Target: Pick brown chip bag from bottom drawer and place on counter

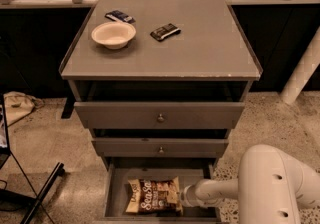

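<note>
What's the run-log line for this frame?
gripper: in bottom drawer, at right end of brown chip bag | bag: lying on drawer floor | counter: bag not there yet

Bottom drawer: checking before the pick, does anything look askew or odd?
Nothing stands out. The brown chip bag lies flat in the open bottom drawer, with the gripper at its right edge.
</note>
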Robot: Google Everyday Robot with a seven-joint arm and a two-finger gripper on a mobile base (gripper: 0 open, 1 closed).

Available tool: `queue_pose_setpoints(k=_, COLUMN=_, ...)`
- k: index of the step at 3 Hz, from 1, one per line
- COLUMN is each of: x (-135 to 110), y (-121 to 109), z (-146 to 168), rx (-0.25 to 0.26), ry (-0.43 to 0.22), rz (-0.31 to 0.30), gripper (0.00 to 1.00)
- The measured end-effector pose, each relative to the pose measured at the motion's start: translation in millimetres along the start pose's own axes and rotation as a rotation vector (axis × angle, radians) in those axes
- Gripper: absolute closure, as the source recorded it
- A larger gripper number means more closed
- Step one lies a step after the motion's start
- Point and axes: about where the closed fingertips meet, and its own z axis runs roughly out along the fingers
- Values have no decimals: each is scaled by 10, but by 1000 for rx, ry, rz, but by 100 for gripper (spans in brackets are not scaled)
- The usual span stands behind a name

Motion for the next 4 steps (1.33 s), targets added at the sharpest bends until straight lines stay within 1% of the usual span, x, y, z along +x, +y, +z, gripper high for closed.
queue_pose_setpoints(k=1, x=0, y=0, z=0, rx=0, ry=0, rz=0, gripper=81)
queue_pose_setpoints(k=2, x=1, y=0, z=1, rx=0, ry=0, rz=0, gripper=100)
queue_pose_setpoints(k=3, x=1, y=1, z=1, rx=0, ry=0, rz=0, gripper=100)
queue_pose_setpoints(k=4, x=-87, y=37, z=-133, rx=-84, ry=-1, rz=-19, gripper=100)
